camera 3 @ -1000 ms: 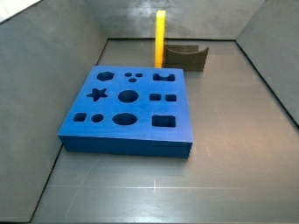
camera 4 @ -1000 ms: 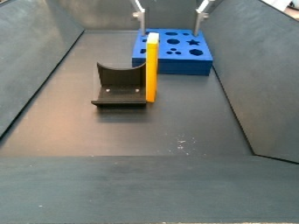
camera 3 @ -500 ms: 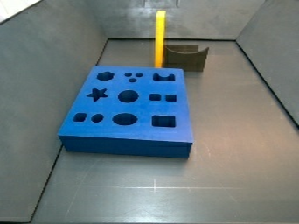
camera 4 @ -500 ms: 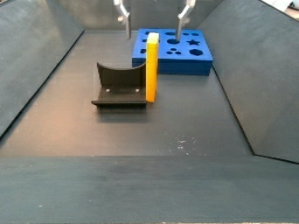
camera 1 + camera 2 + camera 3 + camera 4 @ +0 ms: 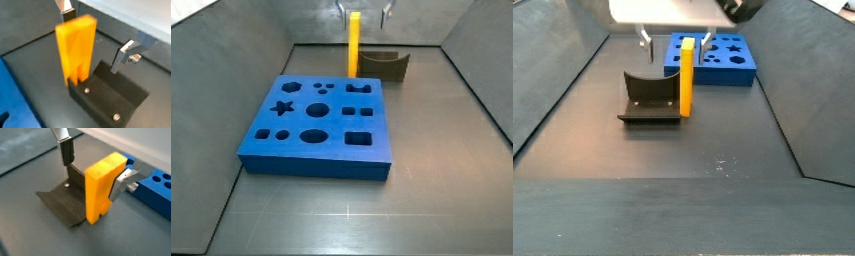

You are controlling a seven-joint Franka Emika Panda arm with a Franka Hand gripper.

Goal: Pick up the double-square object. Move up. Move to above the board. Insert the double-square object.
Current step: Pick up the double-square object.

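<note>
With its jaws spread wide, my two-finger silver gripper [image 5: 90, 163] hangs over the tall bright yellow-orange double-square object [image 5: 103, 186], gripping nothing. I see one flat silver finger [image 5: 64, 145] on one side of the bar's top and another finger [image 5: 122, 180] just beside its opposite face; I cannot tell if that one touches. In a wrist view the bar [image 5: 75, 49] shows two joined prongs at its foot, fingers [image 5: 125, 54] standing apart from it. The bar stands upright, its foot at the dark L-shaped fixture [image 5: 65, 207], against the fixture's upright wall. In both side views the bar [image 5: 686, 77] [image 5: 354, 44] rises upright on the grey floor, the gripper [image 5: 680, 36] at its top end. The thick blue rectangular board with shaped holes [image 5: 317, 127] lies flat, apart from the fixture [image 5: 385, 64]. I see the board [image 5: 718, 58] behind the fixture [image 5: 648, 98] here.
</note>
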